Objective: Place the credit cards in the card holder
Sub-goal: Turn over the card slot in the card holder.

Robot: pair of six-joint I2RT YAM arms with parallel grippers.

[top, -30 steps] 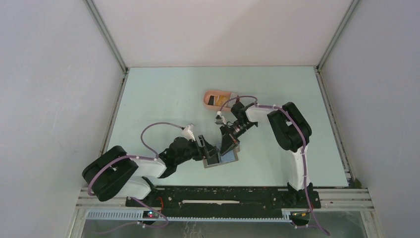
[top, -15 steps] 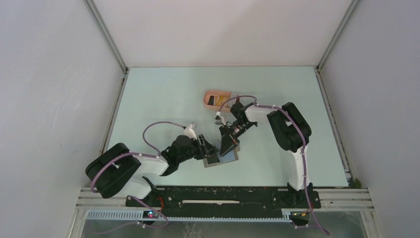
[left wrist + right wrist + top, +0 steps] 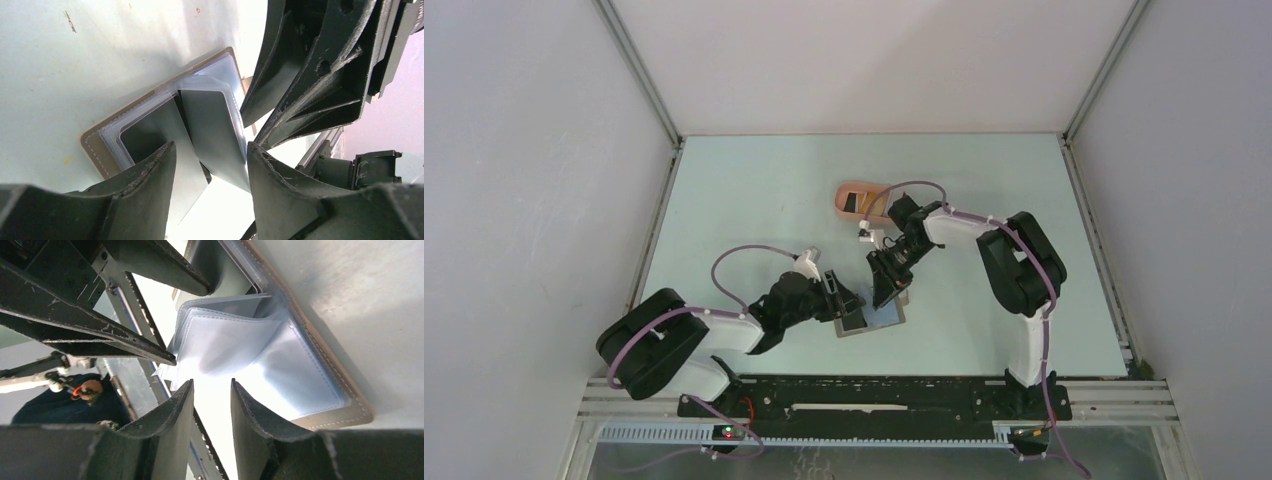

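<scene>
The right jaws have been eased apart, empty, over the holder point(image 3: 876, 322), spread open on the tabletop point(image 3: 754, 200) between both arms. The left jaws do not grip a sleeve; cards point(image 3: 851, 203) are left in the tray point(image 3: 844, 187).

Crowded over the card holder point(image 3: 886, 320)
Left gripper point(image 3: 849, 312) and right gripper point(image 3: 889, 298) stand nearly touching above it, leaving only a narrow gap between them; the far surface point(image 3: 754, 190) offers free passage, apart from the pink tray point(image 3: 844, 200).
</scene>
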